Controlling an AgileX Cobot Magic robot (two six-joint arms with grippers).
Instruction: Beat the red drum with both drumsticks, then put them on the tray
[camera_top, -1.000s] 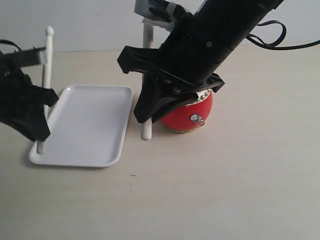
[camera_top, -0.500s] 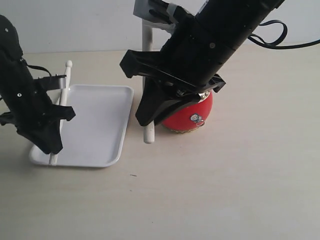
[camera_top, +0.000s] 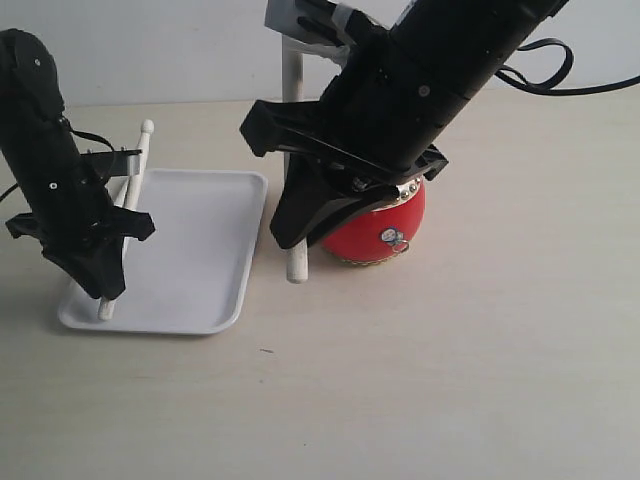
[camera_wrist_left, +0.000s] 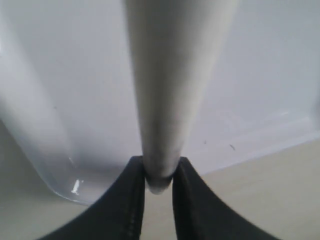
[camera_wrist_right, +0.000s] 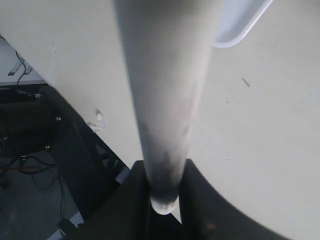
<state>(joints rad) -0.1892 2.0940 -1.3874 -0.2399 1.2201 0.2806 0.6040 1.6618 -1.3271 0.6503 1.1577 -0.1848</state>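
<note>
The red drum (camera_top: 388, 232) stands right of the tray (camera_top: 205, 262) and is mostly hidden under my right arm. My left gripper (camera_top: 108, 250) (camera_wrist_left: 159, 172) is shut on one drumstick (camera_top: 139, 165) (camera_wrist_left: 170, 90). That stick leans steeply, its lower end on or just over the tray's near left corner (camera_wrist_left: 60, 170). My right gripper (camera_top: 300, 215) (camera_wrist_right: 164, 185) is shut on the other drumstick (camera_top: 296, 262) (camera_wrist_right: 165, 90), which is nearly upright between tray and drum with its lower tip well above the table.
The pale table (camera_top: 450, 380) stretches in front of and right of the drum. A black cable (camera_top: 545, 80) loops behind my right arm. In the right wrist view a tray corner (camera_wrist_right: 240, 20) and the table's edge (camera_wrist_right: 95, 117) show.
My left arm has swung right and down, bringing its stick from beside the tray's left edge to over the tray's left part. The right arm and its stick have barely moved.
</note>
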